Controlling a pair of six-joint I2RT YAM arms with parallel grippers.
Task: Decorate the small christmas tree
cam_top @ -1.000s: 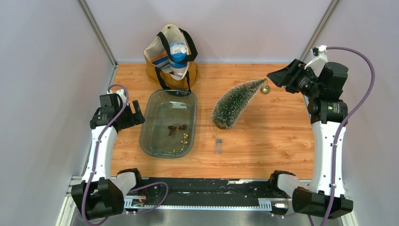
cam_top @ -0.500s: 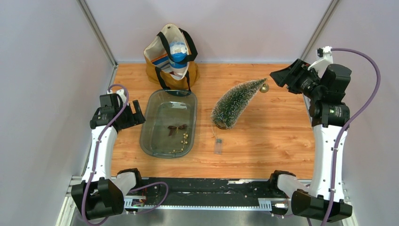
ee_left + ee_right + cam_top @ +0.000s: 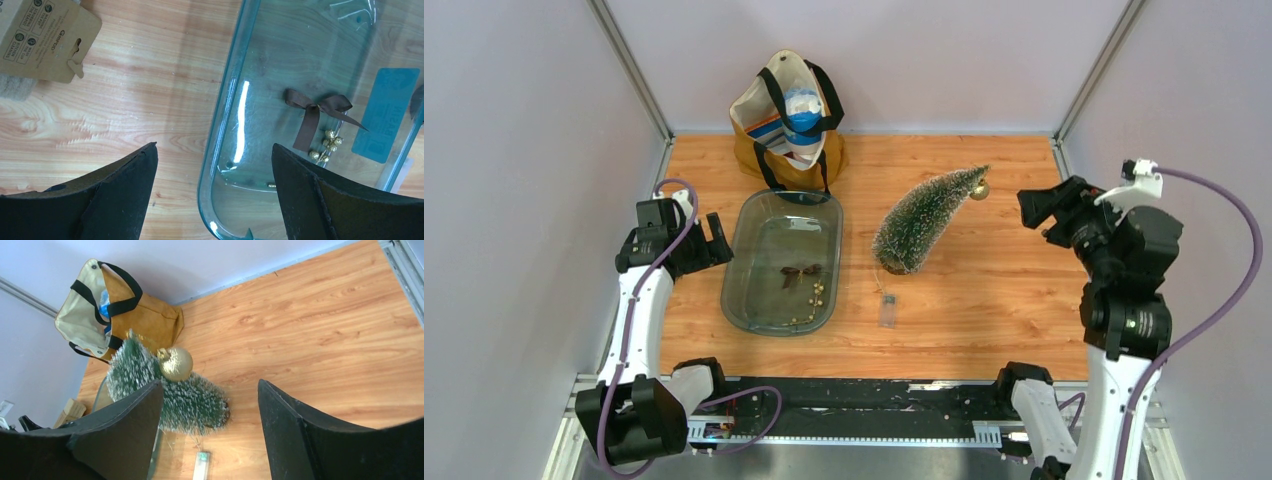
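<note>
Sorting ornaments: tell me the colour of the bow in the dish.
The bow is brown; clearest in left wrist view.

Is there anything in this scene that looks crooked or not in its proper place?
Yes. The small Christmas tree seems not to stand upright: in the top view it slants, its tip with the gold ball pointing right and rearward. Whether it leans or lies flat, I cannot tell. Nothing looks spilled.

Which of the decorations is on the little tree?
The gold bauble, near the tip of the small Christmas tree. The brown ribbon bow and the small gold beads lie in the glass dish instead.
</note>
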